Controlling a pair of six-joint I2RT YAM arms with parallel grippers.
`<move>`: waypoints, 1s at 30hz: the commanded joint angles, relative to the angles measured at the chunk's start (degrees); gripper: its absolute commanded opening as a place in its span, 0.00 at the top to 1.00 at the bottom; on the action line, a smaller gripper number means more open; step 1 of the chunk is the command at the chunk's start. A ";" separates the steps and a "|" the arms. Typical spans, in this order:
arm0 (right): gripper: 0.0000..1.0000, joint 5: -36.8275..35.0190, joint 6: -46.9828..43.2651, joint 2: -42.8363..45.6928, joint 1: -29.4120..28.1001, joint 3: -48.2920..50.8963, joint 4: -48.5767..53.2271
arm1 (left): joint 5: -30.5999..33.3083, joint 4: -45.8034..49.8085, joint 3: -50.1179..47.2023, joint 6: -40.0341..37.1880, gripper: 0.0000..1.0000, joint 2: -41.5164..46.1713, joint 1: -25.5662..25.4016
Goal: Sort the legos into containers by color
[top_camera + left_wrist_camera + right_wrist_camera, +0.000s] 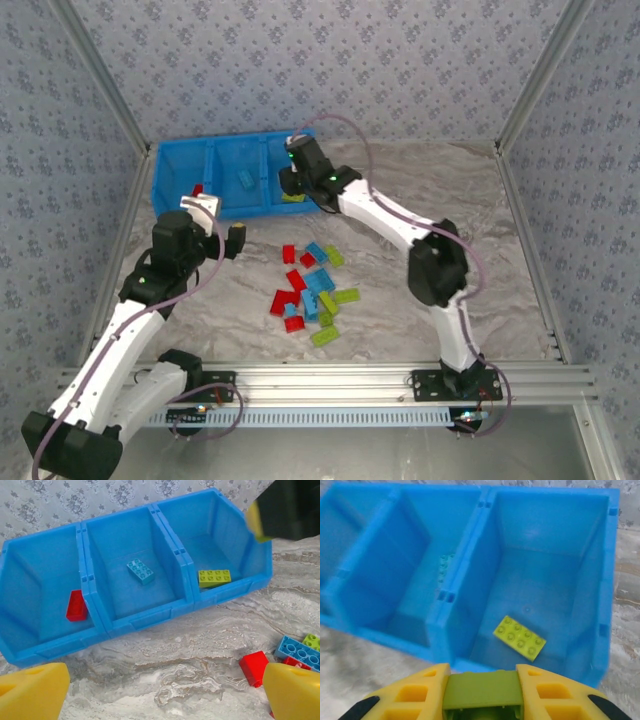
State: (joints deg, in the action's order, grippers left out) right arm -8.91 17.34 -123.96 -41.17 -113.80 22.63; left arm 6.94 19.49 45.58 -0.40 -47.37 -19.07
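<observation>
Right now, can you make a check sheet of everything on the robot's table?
Surface: marbled table, no spills seen.
Job's things: blue bin at the far left; red brick in its left box, blue brick in the middle, green brick in the right; pile of bricks mid-table.
Clutter: nothing seen.
Claws: left claw open, empty, near the bin; right claw shut on a second green brick by the right box.
Cables: purple cable looping above the right arm.
Surroundings: patterned walls, metal rail at the near edge.
</observation>
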 commanded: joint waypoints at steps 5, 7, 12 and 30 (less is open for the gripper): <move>0.50 -3.40 -5.99 -11.10 1.79 -14.20 10.30 | 2.33 0.78 2.59 2.58 0.01 -0.50 0.26; 0.48 -3.06 -6.27 -10.82 1.76 -14.28 10.91 | 2.20 0.82 2.66 2.60 0.01 -0.74 0.26; 0.50 -2.48 -6.80 -7.35 1.50 -12.47 11.56 | 1.95 1.24 2.97 2.59 0.01 -1.62 0.26; 0.31 11.31 -5.83 44.02 0.83 36.53 19.78 | -10.10 9.28 14.29 34.74 0.03 -30.76 -7.33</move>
State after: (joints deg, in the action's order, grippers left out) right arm -1.50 10.15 -83.11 -39.92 -83.79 37.82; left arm -0.25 28.53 56.01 29.56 -73.28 -22.94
